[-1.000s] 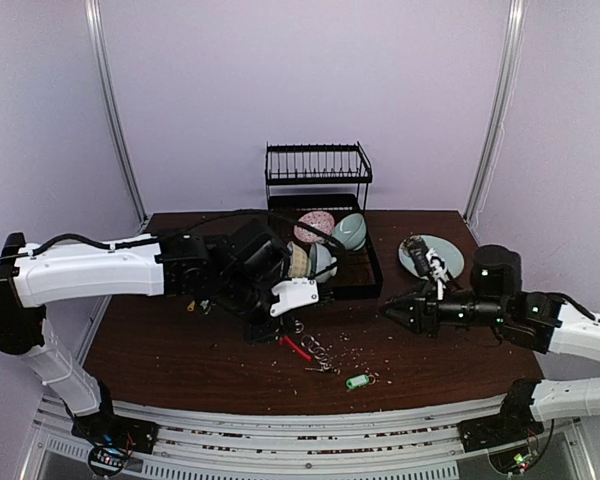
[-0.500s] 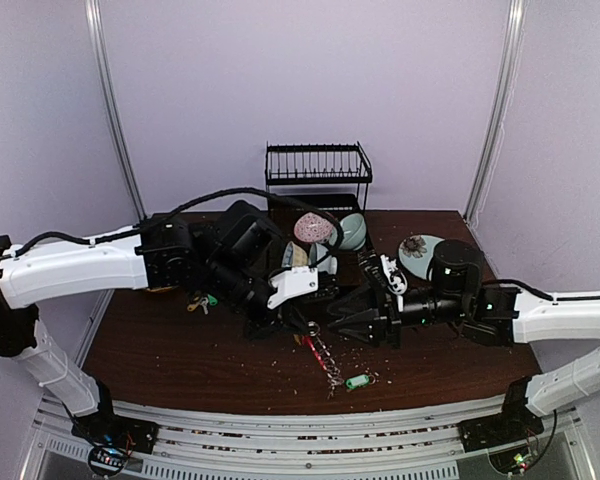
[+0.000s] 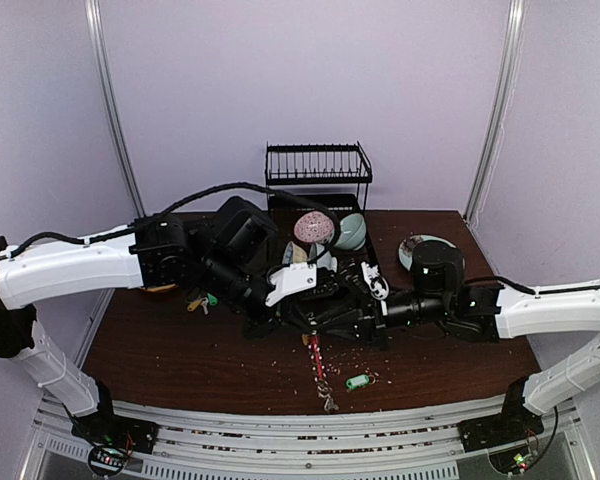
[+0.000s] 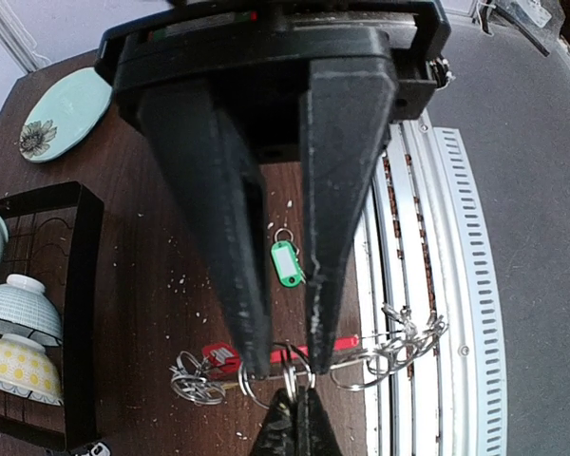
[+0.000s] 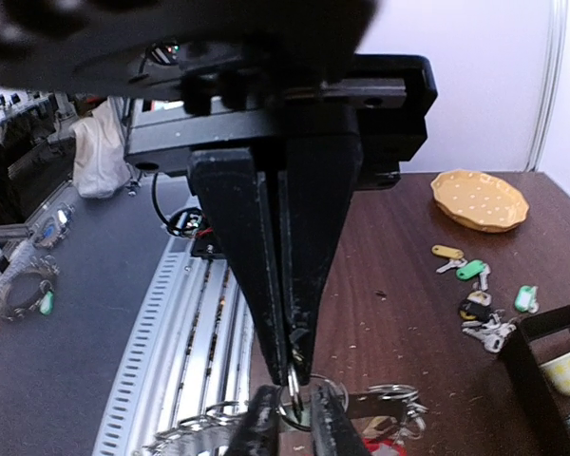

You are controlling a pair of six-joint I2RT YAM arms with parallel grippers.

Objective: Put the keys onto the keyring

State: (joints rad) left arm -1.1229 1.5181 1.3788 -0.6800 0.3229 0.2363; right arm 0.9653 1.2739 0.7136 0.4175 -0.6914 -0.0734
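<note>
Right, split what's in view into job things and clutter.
Job:
large silver metal keyring with red plastic sleeve
green-tagged silver metal key
pile of colour-tagged silver keys

Lying about:
black wire dish rack
pale ribbed ceramic bowls
pale teal flowered plate
yellow dotted dish

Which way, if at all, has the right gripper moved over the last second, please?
Yes: the right gripper swung left, from beside the green plate to the front of the dish rack.
</note>
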